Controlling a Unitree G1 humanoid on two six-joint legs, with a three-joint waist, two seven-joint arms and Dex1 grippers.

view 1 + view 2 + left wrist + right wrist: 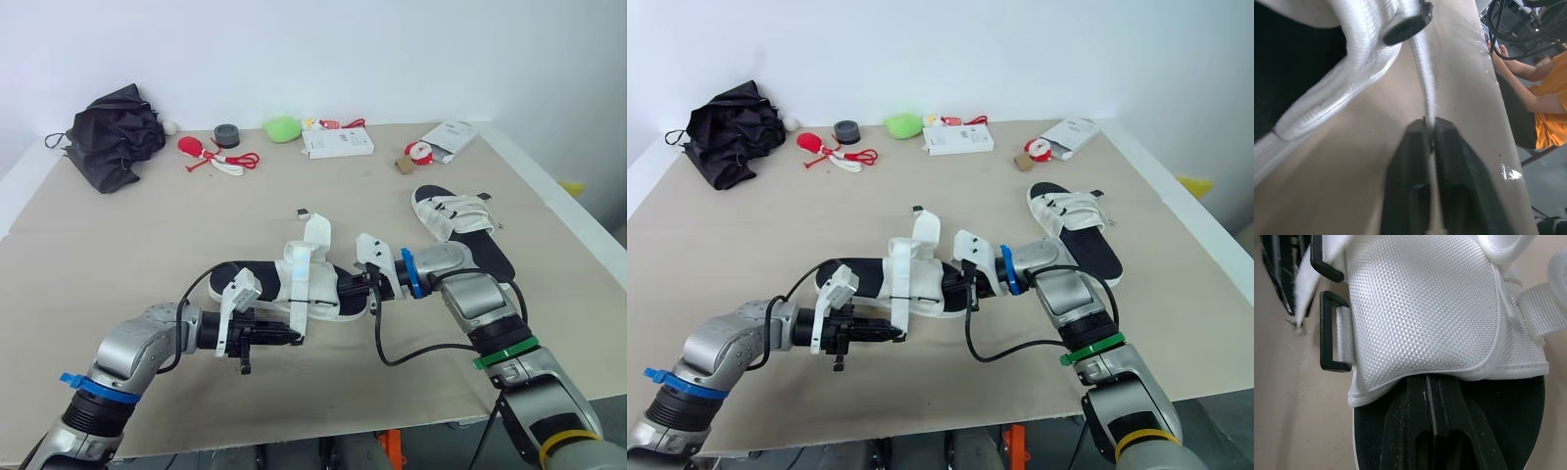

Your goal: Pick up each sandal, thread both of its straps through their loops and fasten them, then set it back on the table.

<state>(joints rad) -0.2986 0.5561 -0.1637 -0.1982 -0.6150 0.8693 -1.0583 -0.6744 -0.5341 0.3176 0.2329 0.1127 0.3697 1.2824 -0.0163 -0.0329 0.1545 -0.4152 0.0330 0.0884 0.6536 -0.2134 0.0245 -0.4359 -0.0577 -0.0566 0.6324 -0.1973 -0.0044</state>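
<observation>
White webbing strap [1426,73] is pinched between the closed fingers of the left gripper [1430,128]. The right gripper [1432,380] has its fingers pressed shut, tips tucked under the woven upper of the near sandal [257,277], beside a black loop [1327,330]. That sandal is at mid-surface [118,255]. The second sandal [460,227] lies well apart, toward the right edge. In the left wrist view, a person in orange [1547,98] sits beyond the surface's edge.

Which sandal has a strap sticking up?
The middle sandal, between the left tool and the right tool: its white strap stands up. The other sandal, farther right, lies alone, straps flat.
</observation>
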